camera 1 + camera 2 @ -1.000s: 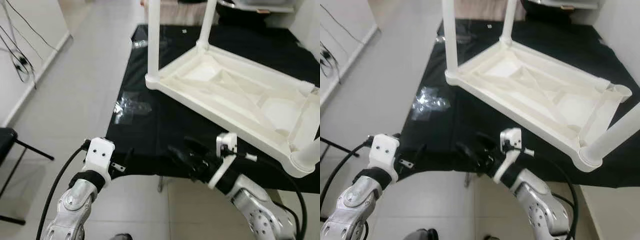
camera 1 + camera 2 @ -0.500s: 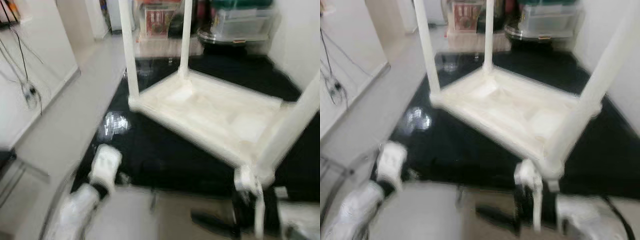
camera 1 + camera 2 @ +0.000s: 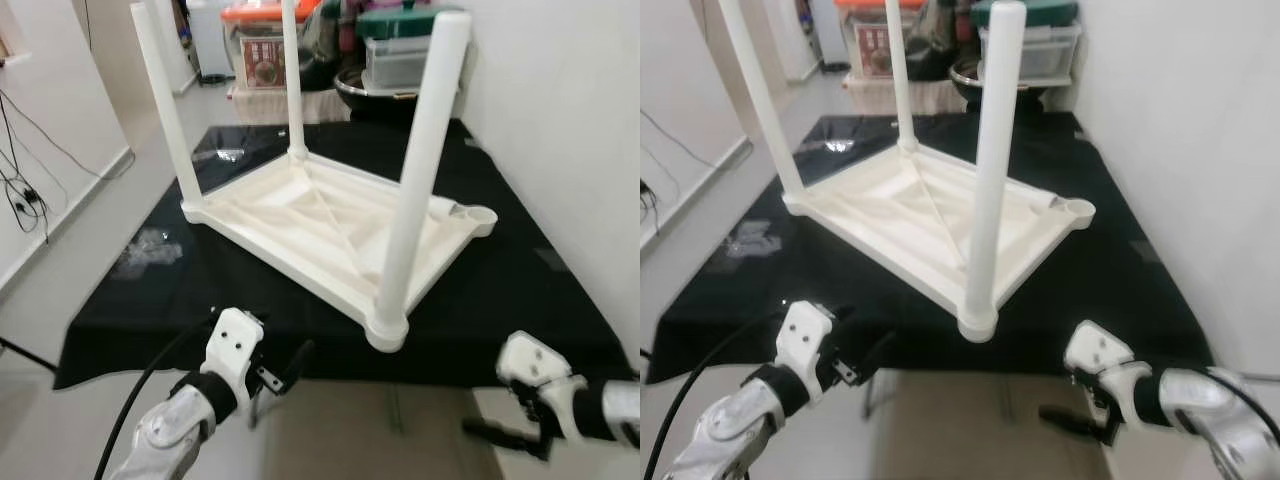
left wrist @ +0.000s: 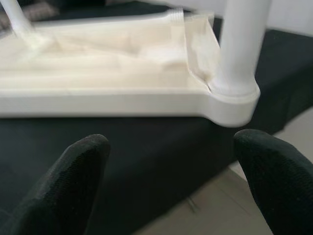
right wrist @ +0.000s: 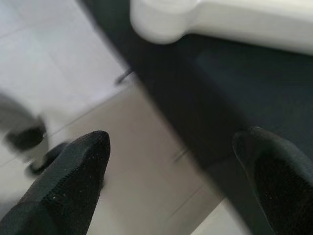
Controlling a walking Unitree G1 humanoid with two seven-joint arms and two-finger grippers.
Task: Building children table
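Upturned table on black mat has 3 legs in, 4th corner socket empty; both grippers, left & right, spread wide, holding nothing.

Right hand swung out rightward (camera also shifted), fingers apart.

I see my left arm low on the left, bent up, and its left gripper has its two black fingers spread wide. My right arm reaches in low from the right, and the right gripper is spread wide too
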